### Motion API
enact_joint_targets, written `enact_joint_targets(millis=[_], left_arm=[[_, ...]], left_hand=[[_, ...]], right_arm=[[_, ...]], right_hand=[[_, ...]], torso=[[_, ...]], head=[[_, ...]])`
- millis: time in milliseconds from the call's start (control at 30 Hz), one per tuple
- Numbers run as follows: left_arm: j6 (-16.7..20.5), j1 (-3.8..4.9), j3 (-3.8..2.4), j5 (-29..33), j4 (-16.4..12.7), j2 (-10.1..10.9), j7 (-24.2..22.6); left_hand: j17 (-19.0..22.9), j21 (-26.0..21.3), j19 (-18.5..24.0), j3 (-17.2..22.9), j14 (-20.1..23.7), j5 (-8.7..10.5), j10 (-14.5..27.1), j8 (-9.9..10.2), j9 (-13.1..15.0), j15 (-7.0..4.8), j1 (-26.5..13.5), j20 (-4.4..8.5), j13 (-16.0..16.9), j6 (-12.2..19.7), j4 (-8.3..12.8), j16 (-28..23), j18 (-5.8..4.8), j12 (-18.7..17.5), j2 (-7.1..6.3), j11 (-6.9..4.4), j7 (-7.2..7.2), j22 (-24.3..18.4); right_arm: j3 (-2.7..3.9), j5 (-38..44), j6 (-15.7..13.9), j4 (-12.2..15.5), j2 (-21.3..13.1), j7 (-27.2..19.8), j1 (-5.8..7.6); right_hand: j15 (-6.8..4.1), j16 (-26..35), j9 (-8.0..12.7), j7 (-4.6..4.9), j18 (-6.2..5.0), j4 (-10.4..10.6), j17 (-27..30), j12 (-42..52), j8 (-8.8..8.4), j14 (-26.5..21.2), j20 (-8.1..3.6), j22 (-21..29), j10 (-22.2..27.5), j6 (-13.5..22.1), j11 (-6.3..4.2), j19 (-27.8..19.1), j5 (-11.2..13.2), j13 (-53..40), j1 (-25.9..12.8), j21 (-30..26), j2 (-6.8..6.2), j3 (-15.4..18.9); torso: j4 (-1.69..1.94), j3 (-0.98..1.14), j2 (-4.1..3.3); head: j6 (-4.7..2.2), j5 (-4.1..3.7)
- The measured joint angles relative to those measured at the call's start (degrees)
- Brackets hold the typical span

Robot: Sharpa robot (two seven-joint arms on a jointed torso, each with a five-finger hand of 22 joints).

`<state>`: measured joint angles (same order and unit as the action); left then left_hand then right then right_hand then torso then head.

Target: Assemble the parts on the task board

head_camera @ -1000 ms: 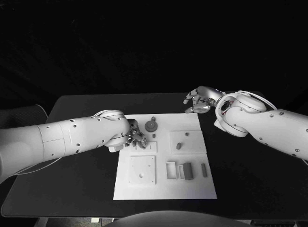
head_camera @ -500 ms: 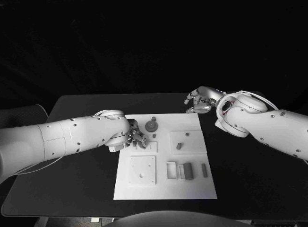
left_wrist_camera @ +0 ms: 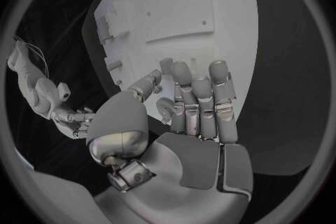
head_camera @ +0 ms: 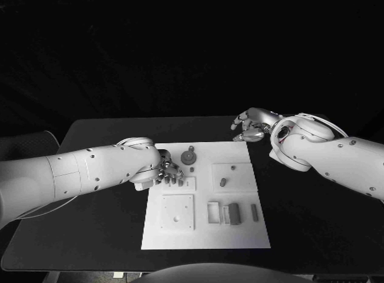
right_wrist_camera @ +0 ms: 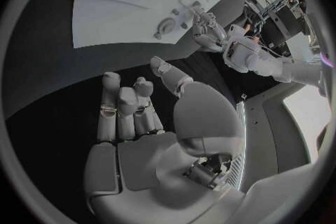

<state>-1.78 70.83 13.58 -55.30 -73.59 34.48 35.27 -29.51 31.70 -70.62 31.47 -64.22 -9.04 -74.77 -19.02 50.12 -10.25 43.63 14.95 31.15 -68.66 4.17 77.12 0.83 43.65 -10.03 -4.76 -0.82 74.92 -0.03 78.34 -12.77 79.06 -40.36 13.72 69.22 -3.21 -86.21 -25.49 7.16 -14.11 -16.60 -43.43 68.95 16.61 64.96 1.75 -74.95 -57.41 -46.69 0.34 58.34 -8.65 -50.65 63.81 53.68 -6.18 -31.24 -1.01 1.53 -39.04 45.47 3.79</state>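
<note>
The white task board lies in the middle of the black table. The left hand is held over the board's far left part, fingers curled close together; whether anything is gripped cannot be told. The right hand is held over the table beyond the board's far right corner, loosely open and empty. Small grey parts lie on the board's near right.

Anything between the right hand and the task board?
Nothing visible. The right hand hovers over bare black table just beyond the far right corner of the task board, holding nothing. The left hand works the board's left side, well clear.
</note>
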Motion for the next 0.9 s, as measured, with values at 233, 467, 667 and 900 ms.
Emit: enact_joint_targets(millis=[233,467,667,900], left_arm=[[-0.1,0.00,-0.01,0.2,0.0,0.0,0.0],[-0.2,0.00,-0.01,0.3,0.0,0.0,0.0],[0.1,0.00,-0.01,0.5,-0.4,0.5,-0.2],[0.2,0.03,-0.24,0.9,-2.0,2.4,-0.4]], left_hand=[[0.1,0.0,0.0,-0.5,0.0,0.00,0.2,0.0,0.2,-0.04,-0.3,0.00,0.0,0.0,0.5,0.0,0.01,0.3,0.32,-0.17,0.01,0.0],[0.4,0.0,0.0,-0.6,0.1,0.00,0.2,0.2,0.5,-0.05,0.8,-0.01,0.0,0.0,2.4,0.3,0.01,0.3,1.34,-0.18,0.01,0.0],[0.6,0.0,0.4,-0.8,0.1,0.00,0.4,0.4,0.5,0.04,0.9,0.01,-0.1,0.0,3.0,0.3,0.01,0.3,1.44,0.03,0.02,0.0],[0.7,0.0,0.4,-0.8,0.1,0.00,0.4,0.4,0.5,0.04,0.9,0.01,-0.2,0.1,3.0,0.3,0.01,0.3,1.44,0.03,0.09,0.0]], right_arm=[[0.00,0.1,0.0,0.0,-0.1,0.0,-0.02],[0.00,0.2,0.0,0.0,-0.1,0.1,-0.04],[0.00,0.2,0.0,0.0,-0.1,0.1,-0.05],[0.00,0.2,0.0,-0.3,-0.1,0.1,-0.07]], right_hand=[[0.00,0.0,0.0,0.02,0.32,0.0,0.0,0.0,0.00,0.0,0.00,0.0,0.2,0.0,0.19,0.0,0.0,0.0,0.0,0.0,0.00,0.0],[0.17,0.0,0.0,0.10,-0.51,0.0,0.0,0.0,0.00,-0.2,0.00,0.0,0.2,0.1,0.19,0.0,0.0,0.0,0.0,0.0,0.00,0.0],[0.17,0.0,0.0,0.10,-0.52,0.0,0.0,0.0,0.00,-0.2,0.00,0.0,0.2,0.1,0.19,0.0,0.0,0.0,0.0,0.0,0.00,0.0],[0.17,0.0,0.0,0.10,-0.51,0.0,0.0,0.0,0.00,-0.2,0.00,0.0,0.2,0.1,0.19,0.0,0.0,0.0,0.0,0.0,0.00,0.0]], torso=[[-0.01,0.02,0.00],[0.01,0.02,0.00],[0.01,0.02,0.00],[0.01,0.00,0.02]], head=[[0.02,-0.05],[0.06,-0.10],[-0.07,-0.04],[-0.26,-0.08]])
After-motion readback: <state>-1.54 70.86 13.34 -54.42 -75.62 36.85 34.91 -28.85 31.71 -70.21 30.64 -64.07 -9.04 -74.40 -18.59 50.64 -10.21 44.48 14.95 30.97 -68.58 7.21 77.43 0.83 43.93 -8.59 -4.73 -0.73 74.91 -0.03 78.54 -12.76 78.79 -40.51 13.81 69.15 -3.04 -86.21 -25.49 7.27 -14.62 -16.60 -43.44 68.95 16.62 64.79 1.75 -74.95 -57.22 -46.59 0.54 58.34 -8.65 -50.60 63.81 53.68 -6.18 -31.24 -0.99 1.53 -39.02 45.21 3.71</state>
